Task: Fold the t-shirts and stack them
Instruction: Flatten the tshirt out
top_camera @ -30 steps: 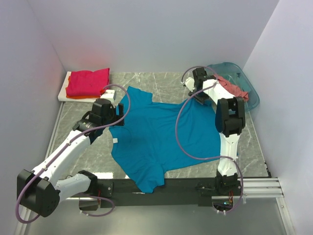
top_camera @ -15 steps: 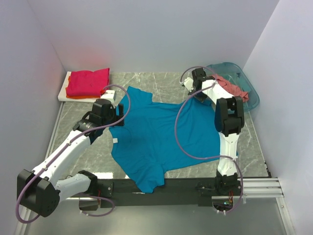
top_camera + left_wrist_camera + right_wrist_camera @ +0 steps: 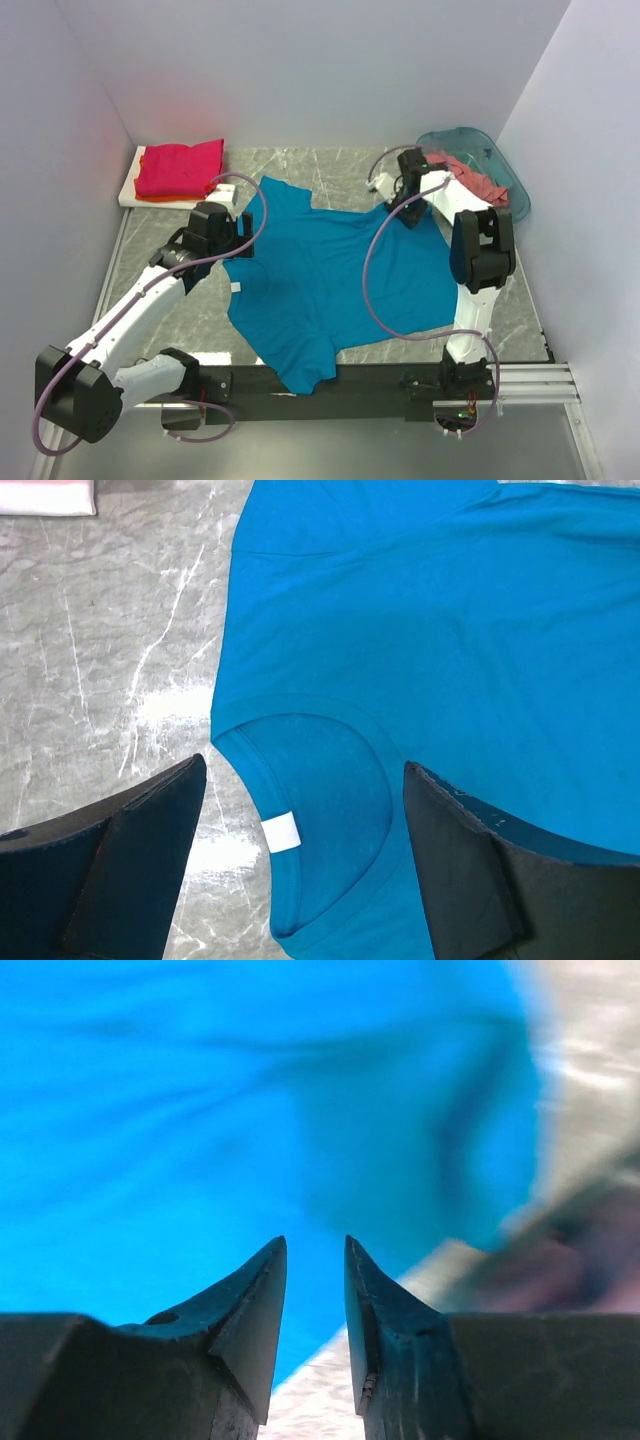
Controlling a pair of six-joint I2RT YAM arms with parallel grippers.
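The teal-blue t-shirt (image 3: pixel 340 280) lies spread out, left jaws wide over its collar (image 3: pixel 300 702).

Bright, even overhead light, shadows faint and soft. White glare gleams on the marble counter (image 3: pixel 150 705) in the left wrist view. The right wrist view is blurred, smearing the teal-blue t-shirt (image 3: pixel 200 1110).

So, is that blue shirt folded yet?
No, the teal-blue t-shirt lies spread flat on the table with both sleeves out.
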